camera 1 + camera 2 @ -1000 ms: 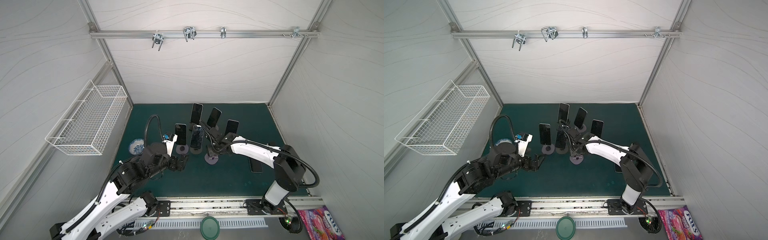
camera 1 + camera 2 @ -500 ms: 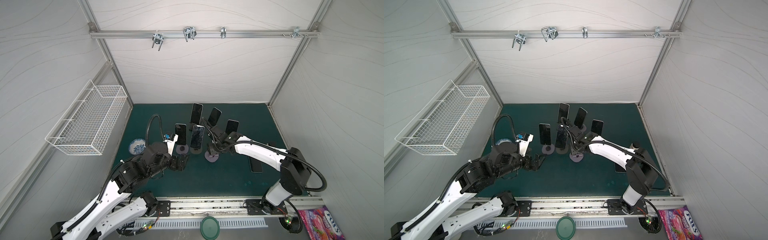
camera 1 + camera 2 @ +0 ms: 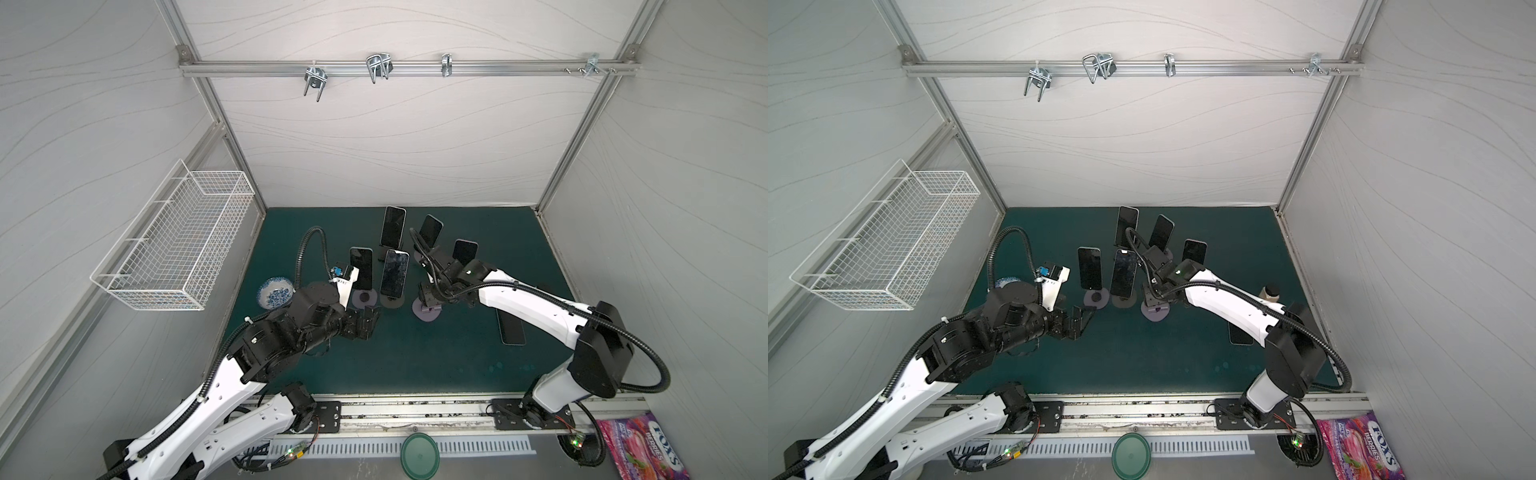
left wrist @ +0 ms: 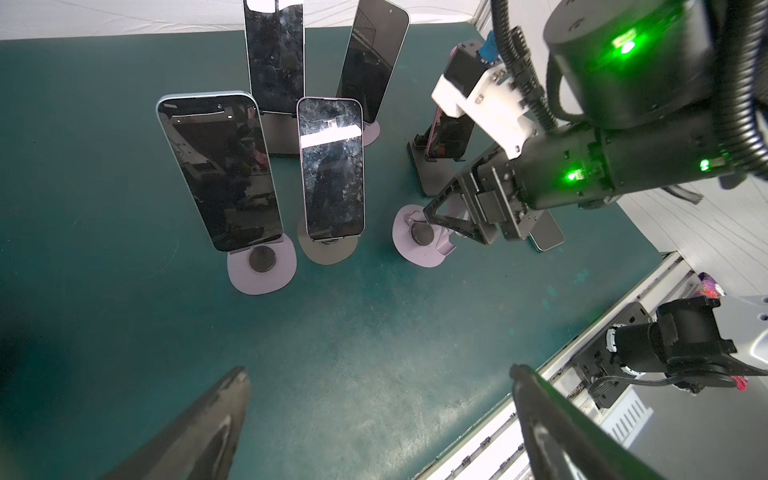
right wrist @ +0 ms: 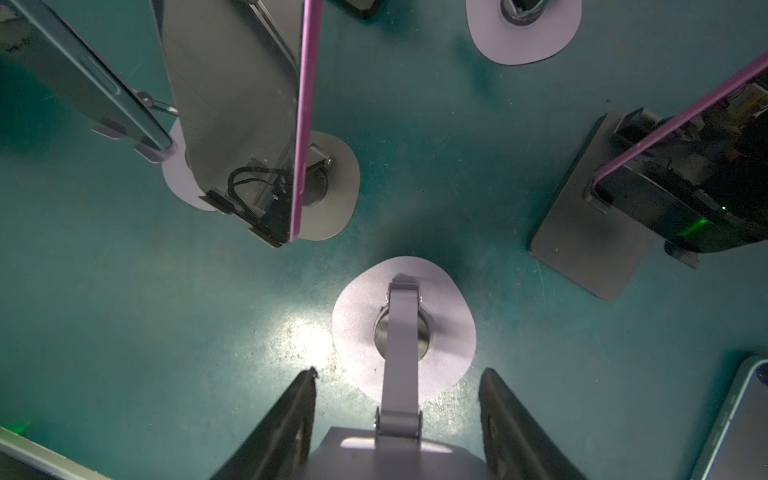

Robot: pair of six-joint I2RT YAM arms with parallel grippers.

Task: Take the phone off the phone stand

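Right wrist view looks down on the empty phone stand: a smooth lilac disc with a flat arm, standing on the rough green mat. The right gripper has its black fingers partly apart, one on each side of the stand's plate; I cannot tell if they squeeze it. In a top view the phone, thin and shiny, lies flat at the right, its long side running up and down the picture. The left gripper is spread wide and holds nothing.
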